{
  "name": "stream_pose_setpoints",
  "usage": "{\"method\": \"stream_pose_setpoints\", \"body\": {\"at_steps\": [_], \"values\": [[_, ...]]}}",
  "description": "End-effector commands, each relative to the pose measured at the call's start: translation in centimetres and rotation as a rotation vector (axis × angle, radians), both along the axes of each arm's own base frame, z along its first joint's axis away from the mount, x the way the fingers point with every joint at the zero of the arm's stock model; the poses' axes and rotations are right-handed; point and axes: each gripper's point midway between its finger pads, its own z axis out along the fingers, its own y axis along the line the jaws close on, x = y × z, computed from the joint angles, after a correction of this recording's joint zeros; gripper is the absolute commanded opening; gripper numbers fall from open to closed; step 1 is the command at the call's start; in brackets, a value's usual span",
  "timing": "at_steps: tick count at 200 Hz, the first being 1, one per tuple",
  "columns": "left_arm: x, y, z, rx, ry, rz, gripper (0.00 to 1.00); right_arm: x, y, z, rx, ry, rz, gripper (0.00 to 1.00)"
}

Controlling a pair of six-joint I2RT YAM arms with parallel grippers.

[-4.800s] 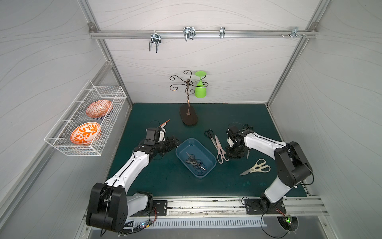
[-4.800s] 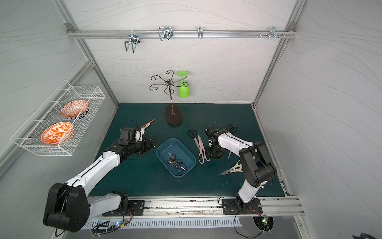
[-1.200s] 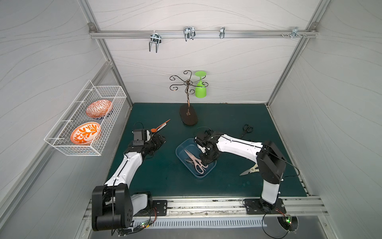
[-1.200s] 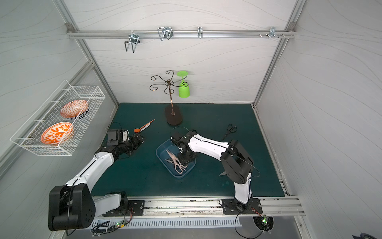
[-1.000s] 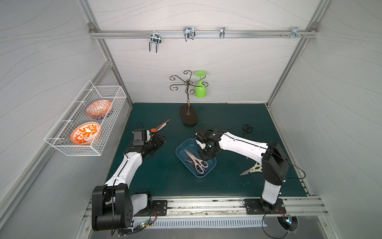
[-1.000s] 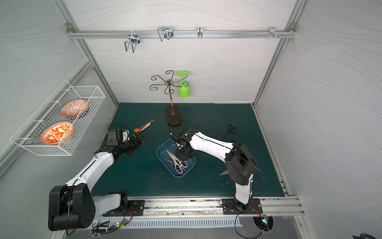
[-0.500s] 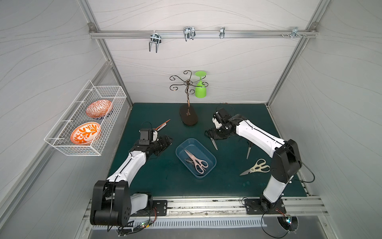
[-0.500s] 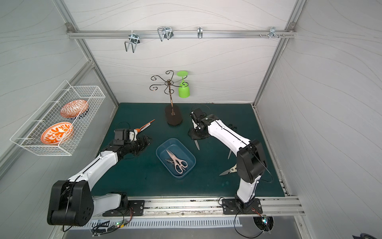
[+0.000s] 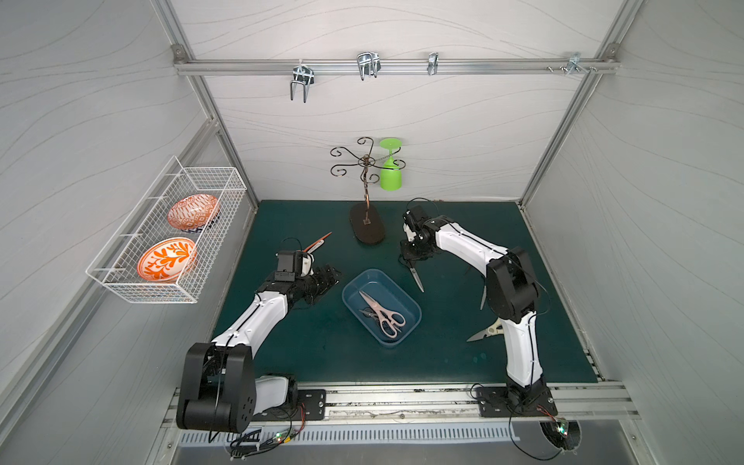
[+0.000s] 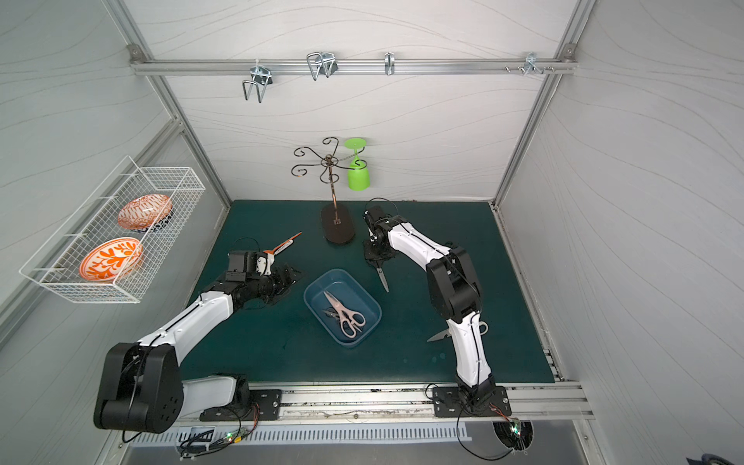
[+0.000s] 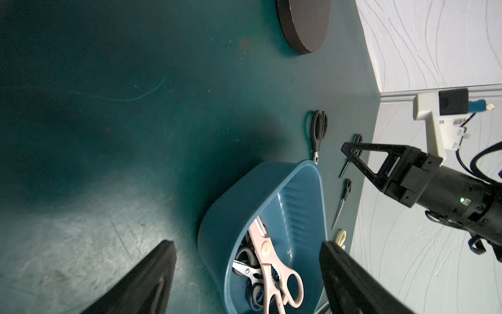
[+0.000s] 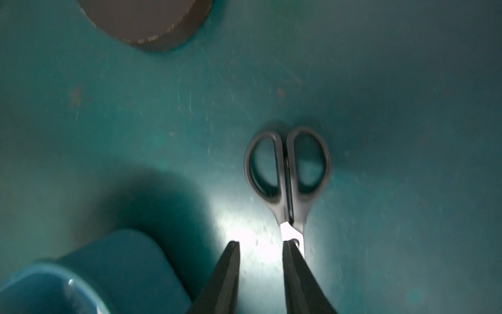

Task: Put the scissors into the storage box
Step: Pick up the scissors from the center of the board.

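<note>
Right claw: jaws parted, bare mat between, one fingertip at the pivot of the black-handled scissors (flat on the mat, blade toward the storage box) | left claw: spread wide, empty, near the box | pink scissors: inside box, atop a darker pair

In both top views the right arm hides part of the cream scissors at four o'clock from the storage box. The right claw covers the black scissors' handles. The dark scissors beneath the pink pair are too small to count, perhaps two.
</note>
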Motion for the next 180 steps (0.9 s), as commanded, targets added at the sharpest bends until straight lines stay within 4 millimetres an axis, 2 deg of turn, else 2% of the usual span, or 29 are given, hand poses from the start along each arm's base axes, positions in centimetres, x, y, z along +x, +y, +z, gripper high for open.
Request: {"method": "stream_pose_setpoints", "body": {"at_steps": [1,66,152,180], "values": [[1.4,-0.4,1.8,-0.016,-0.066,-0.016,0.87,0.5,1.0,-0.6,-0.004,0.010,0.037,0.32],[1.5,-0.6,1.6,-0.026,-0.053,-0.019,0.87,0.2,3.5,-2.5,0.000,0.022,0.104,0.31],[1.3,-0.5,1.2,-0.025,-0.040,-0.018,0.87,0.2,2.8,-4.8,-0.097,0.026,0.117,0.30],[1.3,-0.5,1.2,-0.024,-0.041,-0.018,0.87,0.2,2.7,-4.7,-0.102,0.015,0.119,0.30]]}}
